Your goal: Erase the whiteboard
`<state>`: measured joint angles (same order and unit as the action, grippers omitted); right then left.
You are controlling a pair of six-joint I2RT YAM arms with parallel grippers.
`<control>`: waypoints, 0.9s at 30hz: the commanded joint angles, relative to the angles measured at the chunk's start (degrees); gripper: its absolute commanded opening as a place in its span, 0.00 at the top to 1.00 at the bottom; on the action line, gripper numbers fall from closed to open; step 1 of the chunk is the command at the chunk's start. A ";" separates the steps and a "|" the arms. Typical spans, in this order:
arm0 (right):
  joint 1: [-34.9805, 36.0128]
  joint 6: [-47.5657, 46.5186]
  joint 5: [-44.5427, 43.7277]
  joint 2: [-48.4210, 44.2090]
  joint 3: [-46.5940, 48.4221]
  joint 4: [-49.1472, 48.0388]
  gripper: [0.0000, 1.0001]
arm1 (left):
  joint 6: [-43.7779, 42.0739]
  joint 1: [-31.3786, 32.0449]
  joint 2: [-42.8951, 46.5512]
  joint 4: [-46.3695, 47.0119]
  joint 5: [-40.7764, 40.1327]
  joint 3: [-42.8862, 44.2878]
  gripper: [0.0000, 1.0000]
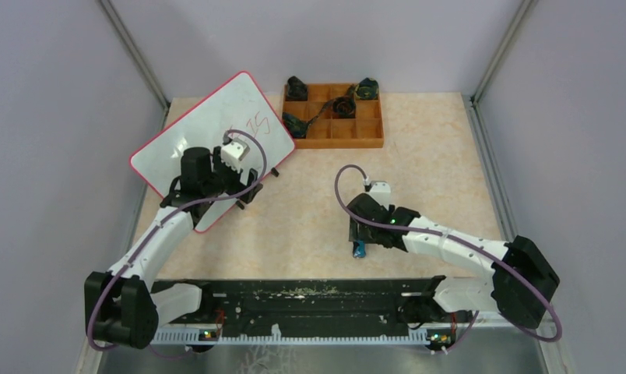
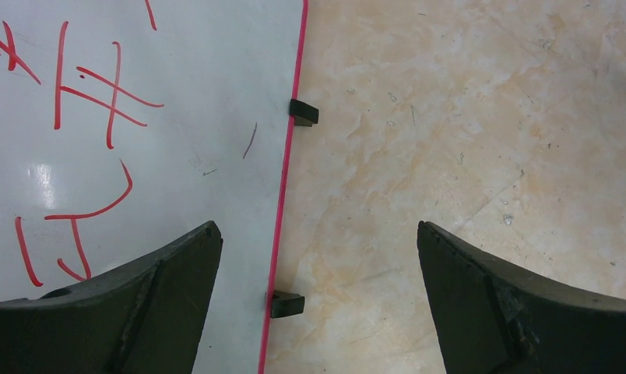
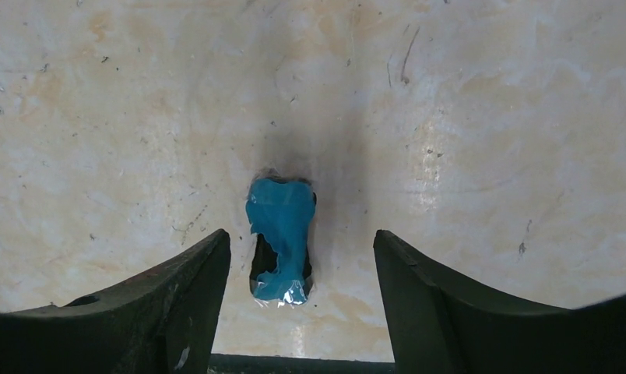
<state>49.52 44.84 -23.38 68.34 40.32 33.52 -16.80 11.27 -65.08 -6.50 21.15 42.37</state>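
The whiteboard [image 1: 209,132] lies at the far left of the table, white with a thin red rim and red handwriting [image 2: 84,86]. My left gripper [image 1: 247,195] is open and empty, well above the board's right edge [image 2: 283,187]; one finger is above the white surface, the other above bare table, with two black feet [image 2: 304,113] between and ahead. My right gripper [image 1: 360,238] is open near the table's middle. A small blue and black eraser-like object [image 3: 283,222] lies on the table just ahead of and between its fingertips [image 3: 193,280], untouched.
A brown compartmented wooden tray [image 1: 333,142] with several dark objects stands at the back centre, right of the board. Grey walls close in left, right and back. A black rail [image 1: 310,300] runs along the near edge between the arm bases.
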 commanded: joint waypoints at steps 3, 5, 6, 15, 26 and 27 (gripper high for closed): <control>1.63 3.51 -1.03 -0.90 0.48 -1.65 0.35 | -0.51 0.16 2.66 -1.81 -0.31 -0.13 0.00; 1.95 3.64 -0.69 -0.36 -0.32 -2.54 0.36 | -0.53 0.16 3.12 -1.57 -0.28 -0.47 0.00; 2.17 3.80 -0.81 0.18 -0.66 -2.77 0.37 | -0.52 0.18 3.25 -1.50 -0.25 -0.55 0.00; 2.87 4.54 0.48 2.53 -2.37 -4.99 0.42 | -0.10 0.16 3.94 -2.29 -0.03 0.17 0.00; 3.61 5.31 1.86 4.79 -4.31 -7.36 0.50 | -0.07 0.16 4.65 -2.72 0.20 0.42 0.00; 3.60 5.34 1.86 5.13 -4.36 -7.60 0.50 | -0.12 0.16 4.68 -2.73 0.21 0.43 0.00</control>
<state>52.25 49.30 -21.78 72.29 36.14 28.73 -16.78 11.27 -61.56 -9.04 21.04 42.24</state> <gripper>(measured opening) 0.507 0.998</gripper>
